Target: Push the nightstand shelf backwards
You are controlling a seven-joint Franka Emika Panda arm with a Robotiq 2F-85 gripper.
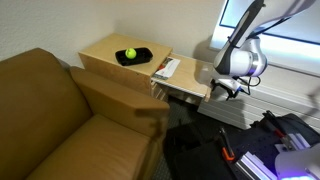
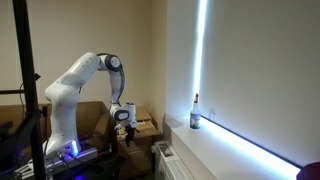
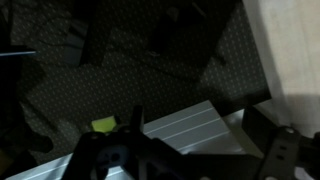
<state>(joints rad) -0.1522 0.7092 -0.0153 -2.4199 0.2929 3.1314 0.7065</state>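
Note:
The nightstand [image 1: 105, 52] is a boxy light-wood cabinet beside the sofa. The nightstand shelf [image 1: 188, 82] is a thin light-wood board pulled out from its side, with red and white papers [image 1: 166, 68] on it. My gripper [image 1: 229, 89] hangs just off the shelf's outer end, at about the board's height. In the wrist view the two dark fingers stand apart with nothing between them [image 3: 200, 142], and a light-wood surface, likely the shelf [image 3: 292, 50], fills the upper right. In an exterior view the gripper [image 2: 124, 126] points down next to the wood furniture [image 2: 143, 127].
A black tray [image 1: 134, 56] with a green ball [image 1: 130, 53] sits on the nightstand top. A brown leather sofa [image 1: 60, 120] is beside it. Dark equipment and cables [image 1: 270, 140] lie on the floor. A pale ribbed panel [image 3: 180, 125] lies below the gripper.

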